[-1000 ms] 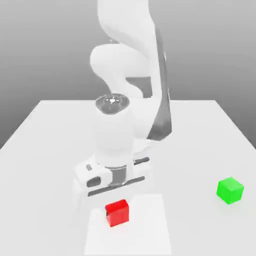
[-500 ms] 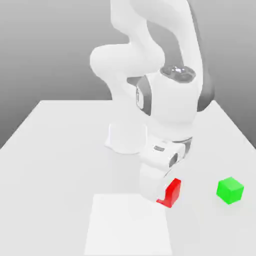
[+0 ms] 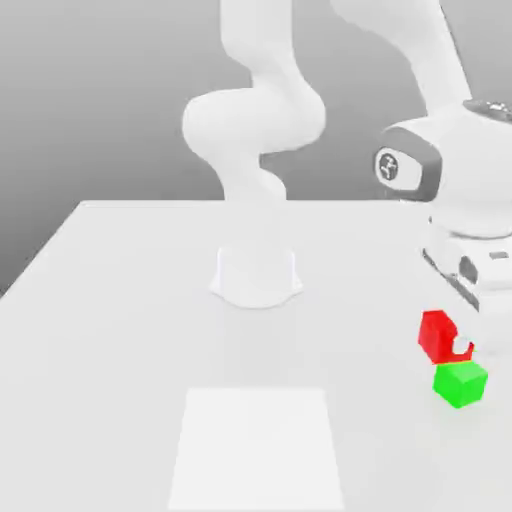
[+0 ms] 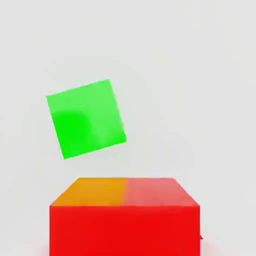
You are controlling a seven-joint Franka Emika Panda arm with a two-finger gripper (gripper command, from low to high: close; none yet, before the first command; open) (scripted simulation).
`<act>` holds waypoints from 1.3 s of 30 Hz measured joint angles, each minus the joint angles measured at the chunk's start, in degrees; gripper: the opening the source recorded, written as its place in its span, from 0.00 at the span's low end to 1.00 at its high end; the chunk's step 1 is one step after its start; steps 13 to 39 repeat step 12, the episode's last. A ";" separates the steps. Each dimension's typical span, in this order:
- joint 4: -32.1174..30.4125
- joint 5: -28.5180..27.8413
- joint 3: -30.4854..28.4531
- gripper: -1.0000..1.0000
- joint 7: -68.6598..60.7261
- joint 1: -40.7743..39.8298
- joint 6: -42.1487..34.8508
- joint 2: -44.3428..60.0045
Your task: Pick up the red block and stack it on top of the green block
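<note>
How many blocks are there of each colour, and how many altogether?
Red block: 1
Green block: 1
Total: 2

White table (image 3: 120, 300), paler square patch (image 3: 255, 450) near front.

A white table (image 3: 120, 300) stands before a plain grey backdrop (image 3: 90, 90).
</note>
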 joint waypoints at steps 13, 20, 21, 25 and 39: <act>0.78 -4.87 -2.04 1.00 -0.81 5.17 9.60 10.58; 0.78 -4.87 -2.04 1.00 -0.81 5.17 9.60 10.58; 0.78 -4.87 -2.04 1.00 -0.81 5.17 9.60 10.58; 0.78 -4.87 -2.04 1.00 -0.81 5.17 9.60 10.58; 0.78 -4.87 -2.04 1.00 -0.81 5.17 9.60 10.58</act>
